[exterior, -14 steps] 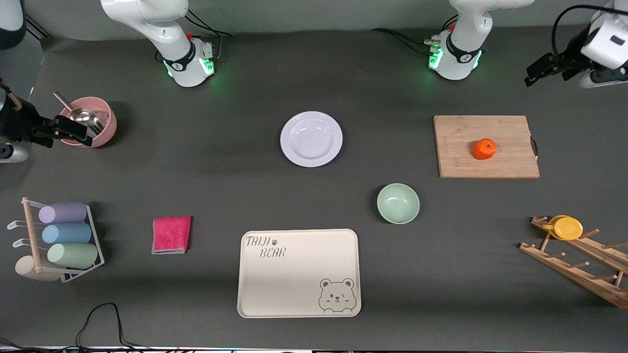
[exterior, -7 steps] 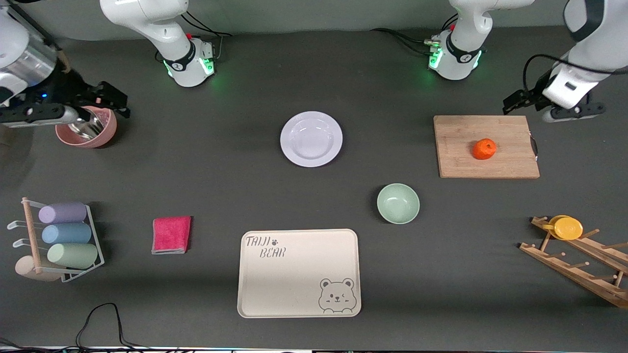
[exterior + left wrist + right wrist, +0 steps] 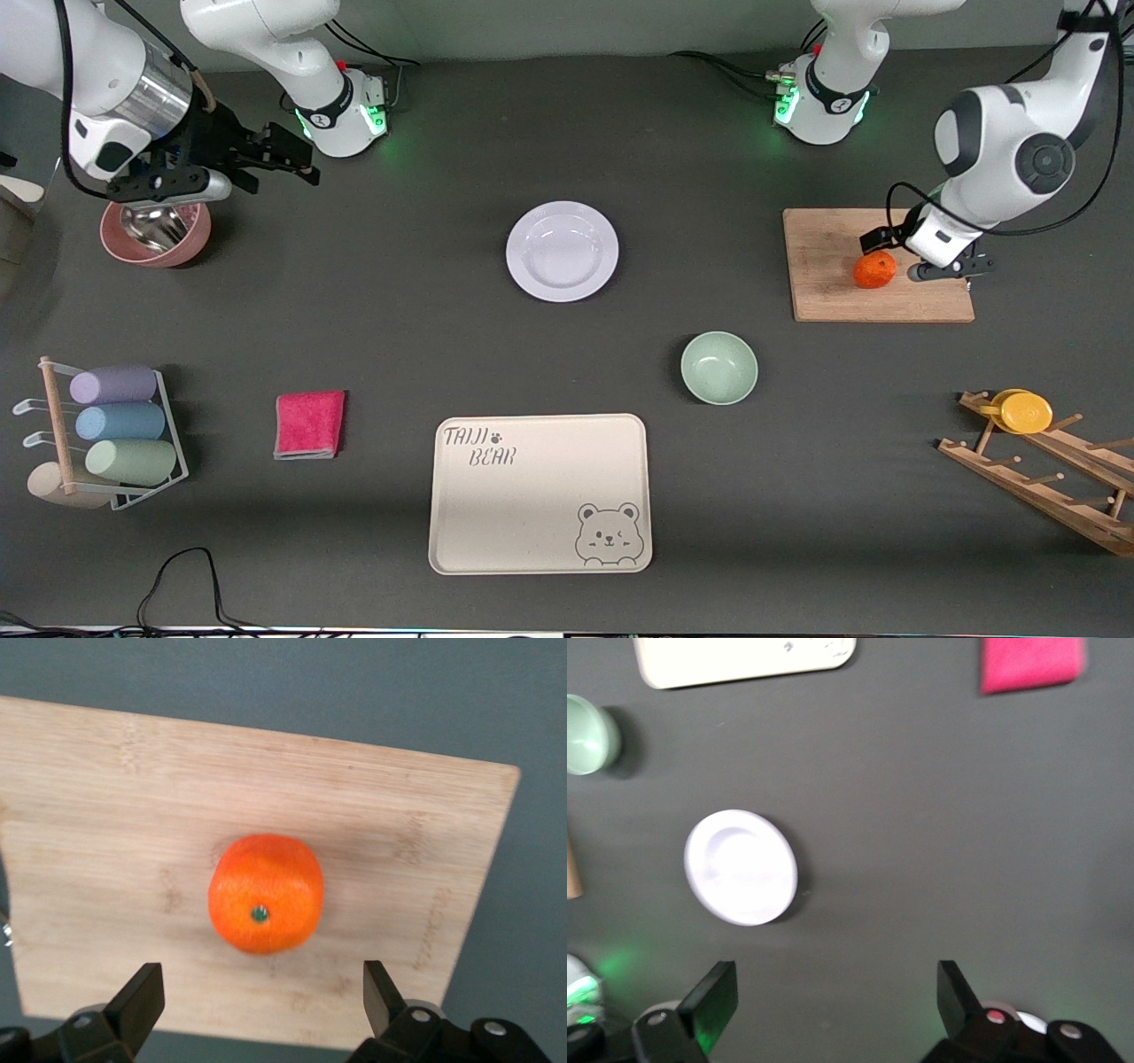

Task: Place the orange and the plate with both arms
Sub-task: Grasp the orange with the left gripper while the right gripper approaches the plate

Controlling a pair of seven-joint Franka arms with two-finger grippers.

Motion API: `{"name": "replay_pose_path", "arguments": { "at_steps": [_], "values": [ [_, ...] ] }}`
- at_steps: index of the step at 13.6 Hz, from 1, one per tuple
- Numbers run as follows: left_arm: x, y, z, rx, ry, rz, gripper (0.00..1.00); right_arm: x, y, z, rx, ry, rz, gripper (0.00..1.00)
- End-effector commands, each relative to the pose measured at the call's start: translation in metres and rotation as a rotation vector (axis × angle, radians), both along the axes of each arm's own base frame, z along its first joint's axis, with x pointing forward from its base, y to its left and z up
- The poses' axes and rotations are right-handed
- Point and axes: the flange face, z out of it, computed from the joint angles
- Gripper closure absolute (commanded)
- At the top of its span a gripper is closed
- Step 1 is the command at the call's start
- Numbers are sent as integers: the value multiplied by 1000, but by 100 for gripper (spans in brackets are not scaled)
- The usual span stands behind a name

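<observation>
Left end effector (image 3: 921,257) hangs released over the cutting board (image 3: 833,301), and I see the orange (image 3: 874,269) just under its fingers. Right end effector (image 3: 283,159), also released, is well apart from the plate (image 3: 562,251) at mid-desk.

Front view: high cam facing both arm bases, covers the whole counter (image 3: 443,354). Left wrist view: close, looking straight down betw. spread jaws onto the orange (image 3: 266,893) on the cutting board (image 3: 372,815); shared w/ front view. Right wrist view: higher up, looking down on the plate (image 3: 741,867), pink cloth (image 3: 1032,662), green bowl (image 3: 586,734); all also in front view.
</observation>
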Motion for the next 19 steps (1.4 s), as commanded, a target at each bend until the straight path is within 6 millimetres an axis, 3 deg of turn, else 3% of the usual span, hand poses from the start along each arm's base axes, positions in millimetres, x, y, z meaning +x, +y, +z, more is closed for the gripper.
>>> {"name": "replay_pose_path", "arguments": {
  "at_steps": [1,6,8,9,10,11,13,15,19],
  "values": [
    [0,2,-19,7,-11,-21,0,-27,3,-27,135,28,-48,0],
    [-9,1,-42,12,-34,-26,5,-42,4,-88,337,52,85,0],
    [-11,1,-44,12,-34,-26,30,-46,3,-118,403,41,94,0],
    [-12,1,-45,12,-37,-28,48,-49,3,-133,443,26,108,0],
    [-13,1,-45,11,-36,-28,80,-54,3,-146,477,24,100,0],
    [-13,1,-45,12,-36,-26,100,-58,2,-159,507,17,105,0],
    [-12,1,-40,10,-39,-25,100,-64,0,-184,583,-5,117,0],
    [-9,1,-19,5,-38,-24,100,-67,-3,-211,646,-34,137,0],
    [25,2,79,-7,44,-15,100,-73,-15,-275,781,-76,152,0]
  ]
}}
